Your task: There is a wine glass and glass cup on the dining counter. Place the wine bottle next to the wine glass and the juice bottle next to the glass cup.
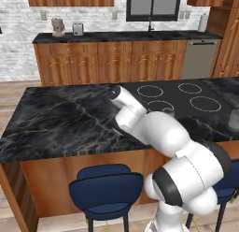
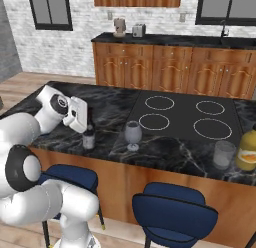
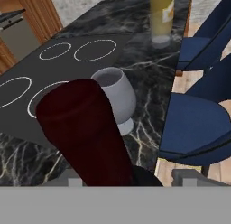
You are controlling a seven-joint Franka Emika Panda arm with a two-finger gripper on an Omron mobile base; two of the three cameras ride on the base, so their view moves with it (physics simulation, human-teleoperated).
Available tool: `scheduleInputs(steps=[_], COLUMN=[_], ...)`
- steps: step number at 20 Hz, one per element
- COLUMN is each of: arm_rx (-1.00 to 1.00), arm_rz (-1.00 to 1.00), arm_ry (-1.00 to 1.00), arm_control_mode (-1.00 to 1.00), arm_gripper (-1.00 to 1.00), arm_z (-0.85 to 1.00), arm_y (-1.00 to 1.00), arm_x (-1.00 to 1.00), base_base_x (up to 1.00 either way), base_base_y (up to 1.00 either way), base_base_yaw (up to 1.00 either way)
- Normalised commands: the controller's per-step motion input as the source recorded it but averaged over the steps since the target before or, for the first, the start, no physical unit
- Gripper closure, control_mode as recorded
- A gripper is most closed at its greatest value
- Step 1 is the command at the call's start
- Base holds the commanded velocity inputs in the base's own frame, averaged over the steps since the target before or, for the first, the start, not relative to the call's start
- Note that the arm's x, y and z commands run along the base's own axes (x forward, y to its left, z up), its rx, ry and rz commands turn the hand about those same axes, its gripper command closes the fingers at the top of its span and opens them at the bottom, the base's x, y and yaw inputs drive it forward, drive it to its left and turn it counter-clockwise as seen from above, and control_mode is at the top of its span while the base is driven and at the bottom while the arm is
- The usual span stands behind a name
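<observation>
Right base view shows the gripper (image 2: 86, 126) low over the near left part of the dining counter (image 2: 165, 147), a black, white-veined tabletop with white cooktop rings. Its jaws are closed on the wine bottle (image 2: 89, 137), which stands upright with its base on or just above the marble, close to the front edge. The wine glass (image 2: 133, 134) stands upright just beside the bottle, on its right, not touching it. Well apart, at the right end of the tabletop, the glass cup (image 2: 223, 154) stands with the juice bottle (image 2: 247, 150) just beside it on the right.

Hand view looks along the dark red bottle (image 3: 85, 133), which fills the lower middle of the picture, with the wine glass (image 3: 115, 99) just behind it and the yellow juice bottle (image 3: 161, 15) far off near the edge of the counter. Blue stools (image 3: 198, 123) stand along the counter's near side.

In the left base view the arm covers the bottle; the cup (image 1: 233, 119) shows at the right edge.
</observation>
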Motion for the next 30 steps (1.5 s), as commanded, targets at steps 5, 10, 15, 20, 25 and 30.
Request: scheduleInputs(steps=[5,10,15,20,25,30], arm_rx=[0.00,-0.02,-0.02,-0.02,-0.03,0.00], arm_rz=[0.00,-0.01,-0.03,-0.05,-0.06,-0.05], arm_ry=[0.00,-0.03,-0.04,-0.03,-0.02,0.00], arm_control_mode=[-1.00,-1.00,-1.00,-1.00,-1.00,-1.00], arm_gripper=[1.00,1.00,1.00,1.00,1.00,1.00], arm_z=[-0.02,-0.03,-0.03,-0.03,0.00,0.00], arm_y=[-0.14,-0.09,-0.07,-0.08,-0.13,-0.22], arm_x=[0.15,0.09,0.11,0.13,0.15,0.19], base_base_x=[0.00,0.00,0.00,0.00,0.00,0.00], base_base_y=[0.00,0.00,0.00,0.00,0.00,0.00], base_base_yaw=[0.00,0.00,0.00,0.00,0.00,0.00])
